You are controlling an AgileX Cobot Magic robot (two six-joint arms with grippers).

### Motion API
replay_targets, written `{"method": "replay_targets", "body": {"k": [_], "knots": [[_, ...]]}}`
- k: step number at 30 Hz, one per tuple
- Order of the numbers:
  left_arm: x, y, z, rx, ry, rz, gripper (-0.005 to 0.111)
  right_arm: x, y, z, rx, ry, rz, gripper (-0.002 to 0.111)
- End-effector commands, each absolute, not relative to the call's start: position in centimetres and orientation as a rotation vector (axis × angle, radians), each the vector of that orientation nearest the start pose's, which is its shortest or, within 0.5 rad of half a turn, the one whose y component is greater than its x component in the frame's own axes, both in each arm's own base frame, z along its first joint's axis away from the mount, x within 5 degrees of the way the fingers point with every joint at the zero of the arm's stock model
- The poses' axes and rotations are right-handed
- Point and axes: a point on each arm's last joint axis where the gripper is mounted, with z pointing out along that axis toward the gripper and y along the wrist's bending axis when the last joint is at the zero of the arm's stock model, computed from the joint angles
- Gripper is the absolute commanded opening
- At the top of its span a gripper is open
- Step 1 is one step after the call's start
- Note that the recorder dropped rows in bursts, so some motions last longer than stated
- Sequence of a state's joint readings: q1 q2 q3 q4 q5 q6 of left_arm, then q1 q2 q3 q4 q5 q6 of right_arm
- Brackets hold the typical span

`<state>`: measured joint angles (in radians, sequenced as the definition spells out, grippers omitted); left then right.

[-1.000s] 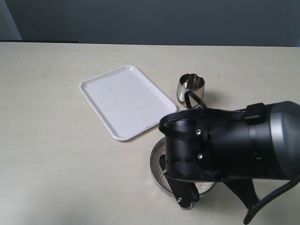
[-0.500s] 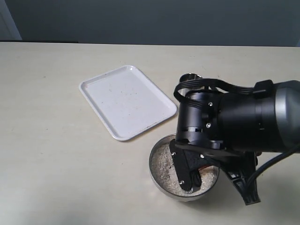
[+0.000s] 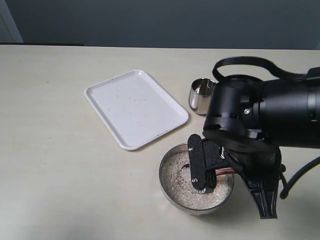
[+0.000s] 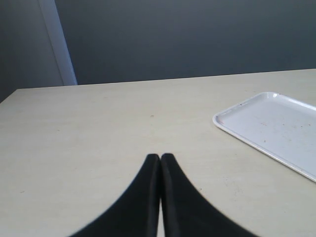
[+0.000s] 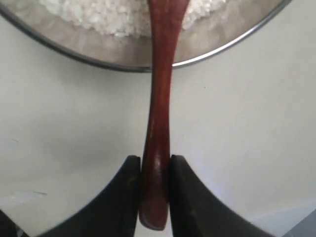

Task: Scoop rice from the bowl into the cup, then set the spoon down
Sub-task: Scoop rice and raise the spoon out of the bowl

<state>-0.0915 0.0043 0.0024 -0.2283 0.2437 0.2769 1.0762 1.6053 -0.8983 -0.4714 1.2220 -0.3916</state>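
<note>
- Your right arm (image 3: 280, 115) is pulling rightward, uncovering the cup (image 3: 200, 96) beyond the bowl (image 3: 161, 172).
- Your right pincer (image 5: 155, 163) is clamping the spoon (image 5: 159, 89) by its handle; its far end is reaching over the rice (image 3: 175, 181).
- Your left pincer (image 4: 160, 159) is hanging closed, empty.

Your exterior view looks down on the table (image 3: 45, 125), tray (image 3: 135, 107) and bowl (image 3: 161, 175). Your left wrist view sits low, facing across the table; these 2 share the tray. Your right wrist view hangs close over the bowl's rim.
</note>
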Motion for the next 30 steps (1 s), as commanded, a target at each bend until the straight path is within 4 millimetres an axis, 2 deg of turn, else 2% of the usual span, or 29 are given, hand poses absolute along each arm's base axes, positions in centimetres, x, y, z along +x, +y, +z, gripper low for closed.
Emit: {"method": "replay_targets", "body": {"k": [1,17,30], "knots": [[5.5,-1.0,19.2,0.161,1.705,-0.076,0.001,15.4,19.4,20.3,-2.305,2.155,-0.716,0.0],[5.5,-1.0,19.2,0.161,1.705,-0.076,0.001,14.8,19.1,21.5,-2.258,2.175,-0.626,0.0],[5.5,-1.0,19.2,0.161,1.705,-0.076,0.001,14.6,19.1,21.5,-2.256,2.189,-0.603,0.0]]}}
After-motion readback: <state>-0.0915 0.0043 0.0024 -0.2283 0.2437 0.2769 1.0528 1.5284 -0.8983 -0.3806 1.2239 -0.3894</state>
